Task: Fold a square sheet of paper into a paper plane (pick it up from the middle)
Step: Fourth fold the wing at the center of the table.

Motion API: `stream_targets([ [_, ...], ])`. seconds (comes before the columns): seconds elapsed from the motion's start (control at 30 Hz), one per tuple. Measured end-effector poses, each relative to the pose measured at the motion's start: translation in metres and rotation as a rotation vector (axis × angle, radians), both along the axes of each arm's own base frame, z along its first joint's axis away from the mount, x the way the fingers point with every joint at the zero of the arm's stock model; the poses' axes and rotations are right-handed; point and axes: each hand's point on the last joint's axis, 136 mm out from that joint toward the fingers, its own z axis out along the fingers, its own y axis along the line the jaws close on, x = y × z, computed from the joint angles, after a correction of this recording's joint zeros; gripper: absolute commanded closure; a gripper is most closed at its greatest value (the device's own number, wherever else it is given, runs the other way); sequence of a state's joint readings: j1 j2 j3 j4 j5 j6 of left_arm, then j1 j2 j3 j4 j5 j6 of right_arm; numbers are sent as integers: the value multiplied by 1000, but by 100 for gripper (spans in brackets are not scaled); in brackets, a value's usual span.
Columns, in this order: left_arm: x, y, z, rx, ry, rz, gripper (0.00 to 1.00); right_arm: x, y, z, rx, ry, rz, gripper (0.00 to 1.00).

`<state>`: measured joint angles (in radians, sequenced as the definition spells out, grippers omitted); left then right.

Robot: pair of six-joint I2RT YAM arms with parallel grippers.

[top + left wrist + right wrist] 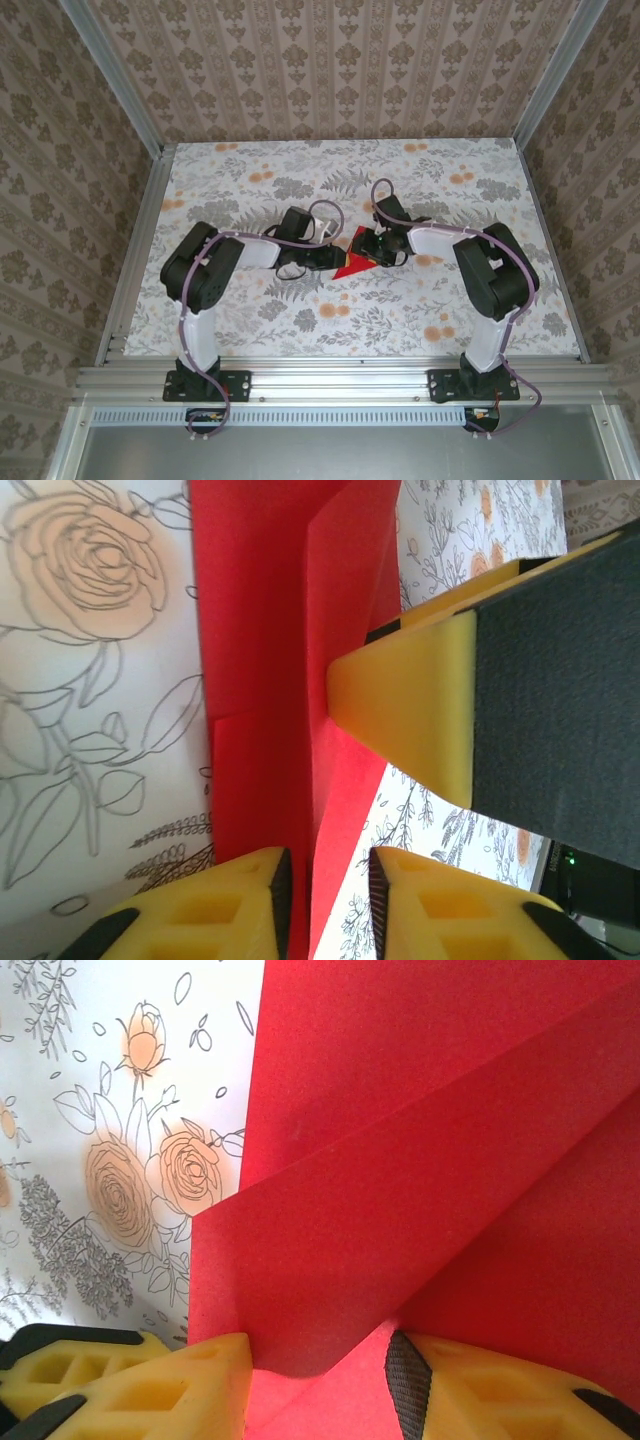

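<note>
two black robot arms are reaching inward over a white surface printed with grey leaves and orange flowers (pixel 250 185), the left arm (pixel 205 270) coming from the left of the top view and the right arm (pixel 490 265) from the right. their tips are meeting near the middle of that frame. a thin bright red sheet of paper (pixel 352 266) is lying there between them, partly folded and showing as a small pointed triangle, with part of it lying under the wrists.

in the left wrist view the left fingers (pixel 220 905), yellow with dark pads, are sitting along the bottom edge. they are standing apart, with a raised edge of the sheet (pixel 260 630) running up between them, so they are released rather than pinching. the sheet's creased layers are stretching up the middle of the frame to its top edge. one of the right fingers (pixel 400 710) is coming in from the right of that frame and touching the red sheet with its yellow tip.

in the right wrist view the right fingers (pixel 140 1390) are sitting at the bottom corners, parted wide. a rounded fold of the sheet (pixel 450 1110) is hanging in the gap between them, and they are not clenching it. overlapping diagonal layers of red are covering the centre and right of the frame, while the flowered surface (pixel 100 1080) is showing at the upper left.
</note>
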<state>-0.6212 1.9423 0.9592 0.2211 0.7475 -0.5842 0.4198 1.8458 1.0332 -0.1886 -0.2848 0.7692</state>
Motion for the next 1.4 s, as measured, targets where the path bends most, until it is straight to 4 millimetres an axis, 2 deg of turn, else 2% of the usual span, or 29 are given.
stream_targets([
  [0.33,9,10,28,30,-85,69,69,0,-3,-1,-60,19,-26,52],
  [0.53,4,9,25,37,-94,65,77,0,-5,-2,-80,38,-44,52],
  [0.9,-6,-2,28,13,-109,15,84,1,-5,-5,-115,68,-58,52],
  [1.2,-9,-4,8,56,-65,-2,87,1,-5,-6,-122,85,-77,51],
  [1.4,-11,-2,4,78,-48,-10,89,1,-5,-6,-127,86,-77,51],
])
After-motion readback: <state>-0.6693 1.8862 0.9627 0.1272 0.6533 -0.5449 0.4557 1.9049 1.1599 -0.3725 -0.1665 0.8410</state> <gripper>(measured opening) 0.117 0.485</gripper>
